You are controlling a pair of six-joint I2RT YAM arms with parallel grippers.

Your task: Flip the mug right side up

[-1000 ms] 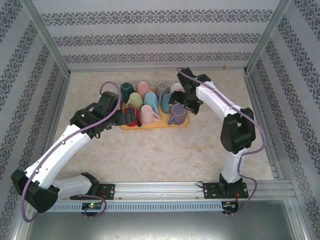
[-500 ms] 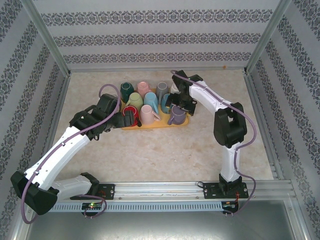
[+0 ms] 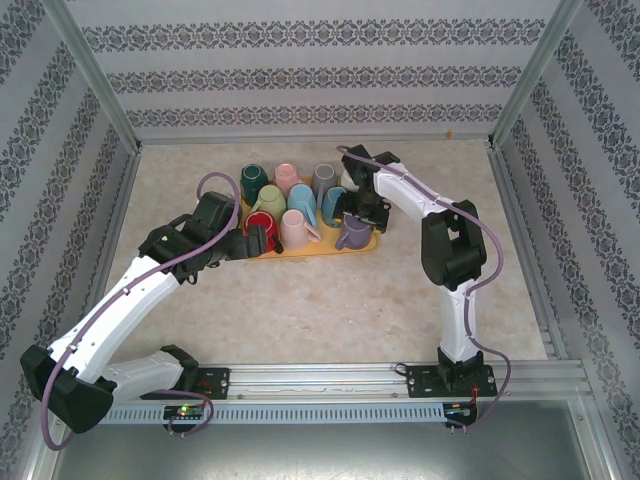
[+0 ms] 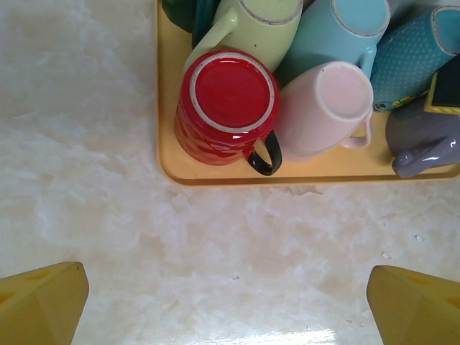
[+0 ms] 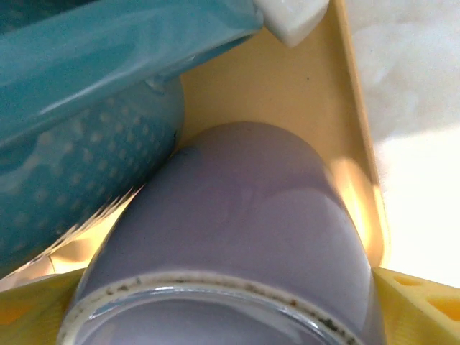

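Several mugs stand bottom-up on a yellow tray (image 3: pixel 310 252). The purple mug (image 3: pixel 352 234) is at the tray's front right corner, its unglazed base ring facing up in the right wrist view (image 5: pixel 237 215). My right gripper (image 3: pixel 360 213) has come down over it; the gripper (image 5: pixel 223 309) has a yellow finger pressed against each side of the mug. My left gripper (image 3: pixel 256 238) hovers wide open over bare table in front of the tray (image 4: pixel 230 302), just short of the red mug (image 4: pixel 226 100), holding nothing.
Pink (image 4: pixel 327 108), light blue (image 4: pixel 345 29) and dotted teal (image 5: pixel 79 180) mugs crowd close around the purple one. The tray's rim (image 5: pixel 359 144) runs right beside it. Patterned walls enclose the table.
My right arm has come down onto the purple mug, and its fingers have narrowed against it. The left arm has barely shifted.
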